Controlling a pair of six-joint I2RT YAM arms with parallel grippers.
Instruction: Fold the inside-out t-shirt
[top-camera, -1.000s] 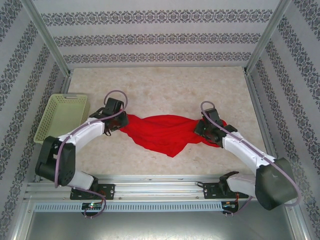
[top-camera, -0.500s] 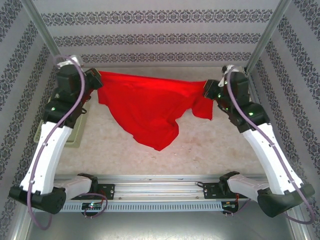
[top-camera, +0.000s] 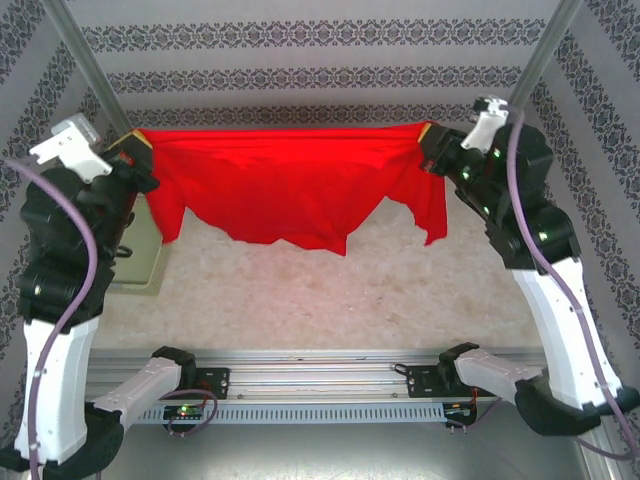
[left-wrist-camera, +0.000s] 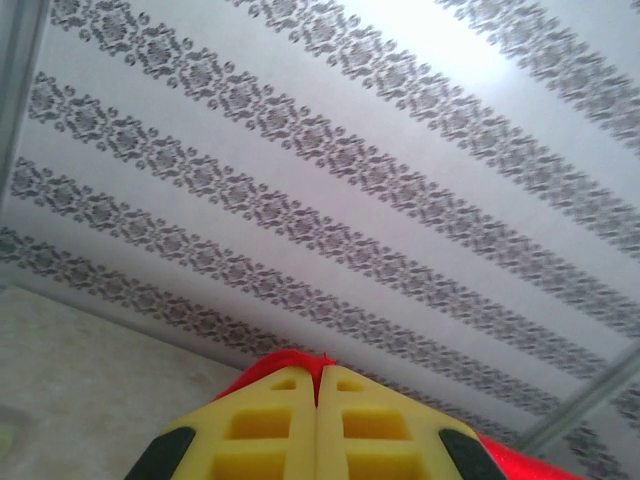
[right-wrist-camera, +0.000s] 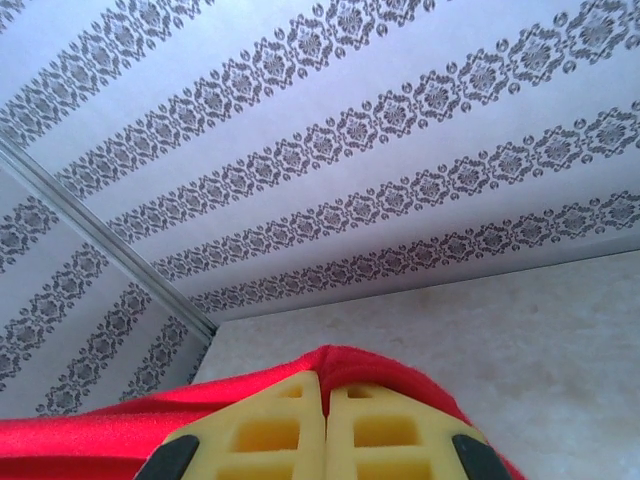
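Pale green basket (top-camera: 150, 265) is mostly hiding behind the L arm, and sleeves & neckline are getting lost in the folds. The inside-out t-shirt (top-camera: 290, 185) is hanging above the table (top-camera: 420, 295), stretching taut btwn the arms. The left gripper (top-camera: 140, 152) is clenching one top corner and the right gripper (top-camera: 427, 138) the other. In both wrist views the yellow pads (left-wrist-camera: 270, 425) are pressing together w/ red cloth poking past the tips.

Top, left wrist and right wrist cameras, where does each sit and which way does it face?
Top external: above and behind the arms, looking down at the table; both arms, left gripper and right gripper hold the red t-shirt stretched in the air.
Left wrist: on the left arm, facing the patterned wall; its shut yellow fingers pinch red cloth.
Right wrist: on the right arm, likewise.
Shared by both wrists: wall, table, shirt.
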